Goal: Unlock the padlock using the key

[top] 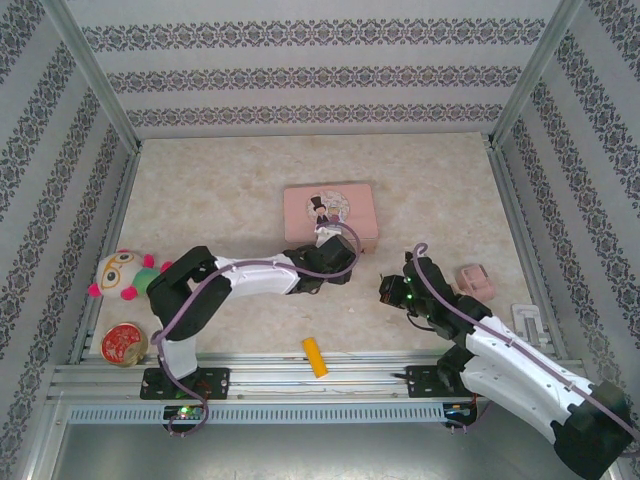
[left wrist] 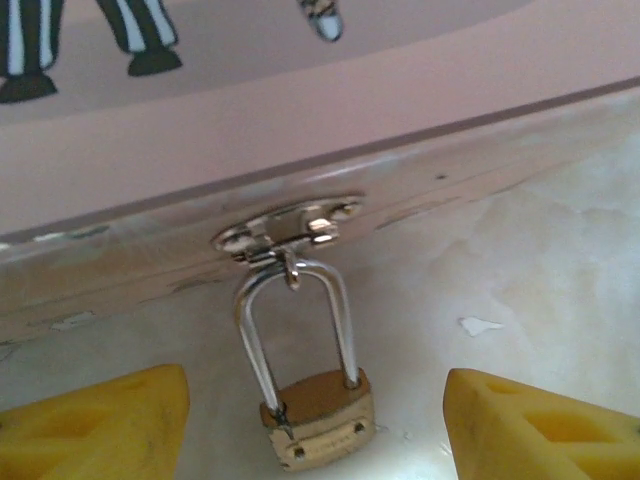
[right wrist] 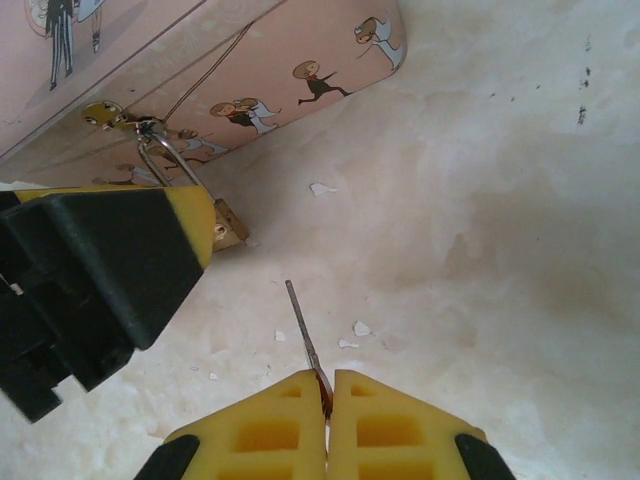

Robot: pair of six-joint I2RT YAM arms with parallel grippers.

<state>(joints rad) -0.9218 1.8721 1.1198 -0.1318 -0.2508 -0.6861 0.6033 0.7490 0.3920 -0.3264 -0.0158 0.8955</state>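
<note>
The small brass padlock [left wrist: 318, 420] lies on the table, its silver shackle [left wrist: 345, 320] hooked through the hasp [left wrist: 290, 225] of the pink tin [left wrist: 300, 110]. My left gripper [left wrist: 315, 410] is open. One yellow fingertip [left wrist: 110, 425] stands on each side of the padlock body, with a gap on both sides. My right gripper [right wrist: 329, 385] is shut on the key [right wrist: 303, 335], whose thin grey blade points toward the padlock [right wrist: 230, 225] from a short way off. From above, the left gripper [top: 335, 245] sits at the tin's front edge and the right gripper [top: 388, 288] is just right of it.
A plush toy [top: 122, 275] and a round red tin [top: 125, 343] sit at the near left. A yellow block [top: 315, 357] lies by the front rail. A small pink object [top: 474, 280] and a white part [top: 527, 325] lie at the right. Metal frame rails border the table.
</note>
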